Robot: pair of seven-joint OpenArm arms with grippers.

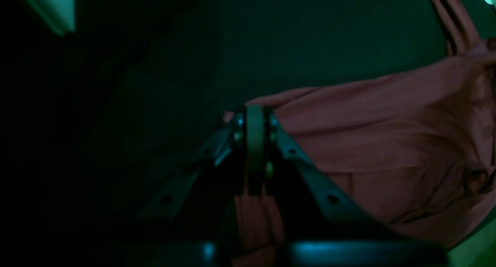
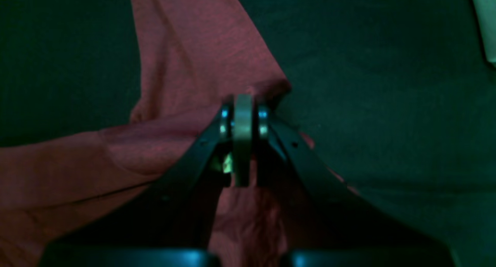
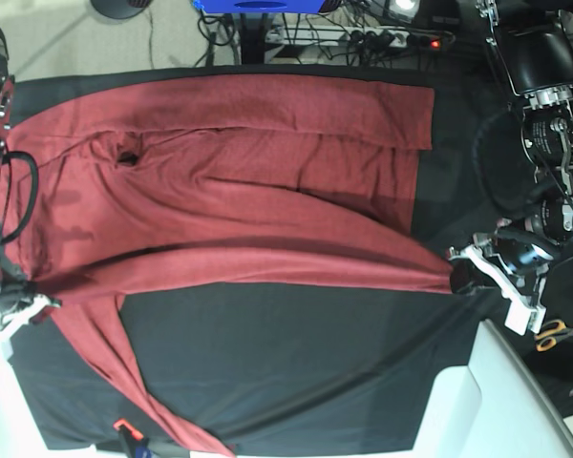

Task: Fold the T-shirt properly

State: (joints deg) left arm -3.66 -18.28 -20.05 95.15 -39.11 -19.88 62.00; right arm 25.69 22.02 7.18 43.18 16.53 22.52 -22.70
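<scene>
The maroon T-shirt lies spread over the black table cloth, with a long fold pulled taut across its lower part and a sleeve trailing toward the bottom edge. My left gripper, on the right of the base view, is shut on the shirt's pointed corner. In the left wrist view its jaws pinch the T-shirt, and fabric runs down between the fingers. My right gripper, at the left edge, is shut on the T-shirt too, its jaws clamped on a fabric edge.
A white surface borders the cloth at the lower right, with orange-handled scissors beside it. Cables and a power strip lie beyond the far edge. A small orange and black object sits at the cloth's bottom edge.
</scene>
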